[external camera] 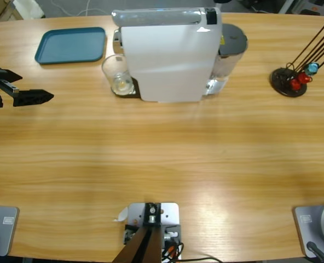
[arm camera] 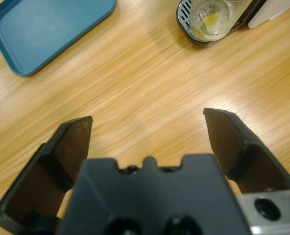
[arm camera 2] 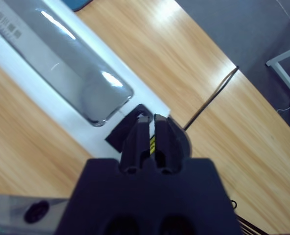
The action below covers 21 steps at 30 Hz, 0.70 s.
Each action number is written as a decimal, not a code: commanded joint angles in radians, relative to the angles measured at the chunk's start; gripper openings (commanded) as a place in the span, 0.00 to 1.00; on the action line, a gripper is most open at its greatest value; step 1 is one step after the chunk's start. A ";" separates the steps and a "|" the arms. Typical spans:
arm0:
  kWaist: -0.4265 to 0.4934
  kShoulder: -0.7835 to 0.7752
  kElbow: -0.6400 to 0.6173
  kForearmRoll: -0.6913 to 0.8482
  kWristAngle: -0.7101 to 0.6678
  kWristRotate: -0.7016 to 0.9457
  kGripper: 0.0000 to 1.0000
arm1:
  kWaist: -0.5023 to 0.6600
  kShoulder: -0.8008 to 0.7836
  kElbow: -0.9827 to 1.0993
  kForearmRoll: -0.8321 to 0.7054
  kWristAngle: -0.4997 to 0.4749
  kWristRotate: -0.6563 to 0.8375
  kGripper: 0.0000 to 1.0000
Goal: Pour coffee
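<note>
Coffee glass [arm camera: 211, 18] beyond wide-open, empty left claw [arm camera: 147, 122]

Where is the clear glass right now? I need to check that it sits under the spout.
In the high view the clear glass stands on the drip tray at the white coffee machine's left side, right of the blue tray.

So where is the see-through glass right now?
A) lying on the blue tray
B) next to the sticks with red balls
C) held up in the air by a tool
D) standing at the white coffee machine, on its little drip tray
D: the glass stands upright on the dark drip tray right beside the white coffee machine, apart from the blue tray.
</note>
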<state>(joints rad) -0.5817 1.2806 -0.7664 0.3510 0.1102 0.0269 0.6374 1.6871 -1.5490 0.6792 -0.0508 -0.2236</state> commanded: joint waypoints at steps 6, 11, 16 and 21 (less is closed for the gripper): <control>-0.010 0.045 0.016 -0.010 0.005 0.011 0.98 | 0.007 0.079 -0.018 0.017 0.011 -0.014 0.00; -0.010 0.046 0.016 -0.010 0.005 0.011 0.98 | 0.013 0.056 0.004 0.016 0.011 -0.011 0.00; -0.010 0.049 0.015 -0.010 0.005 0.013 0.98 | 0.025 0.050 0.012 0.019 0.012 -0.008 0.00; -0.010 0.048 0.015 -0.009 0.005 0.013 0.98 | 0.026 0.040 0.043 0.017 0.015 -0.007 0.00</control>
<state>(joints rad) -0.5817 1.2914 -0.7664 0.3510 0.1102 0.0284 0.6490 1.7268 -1.5705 0.6856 -0.0507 -0.2276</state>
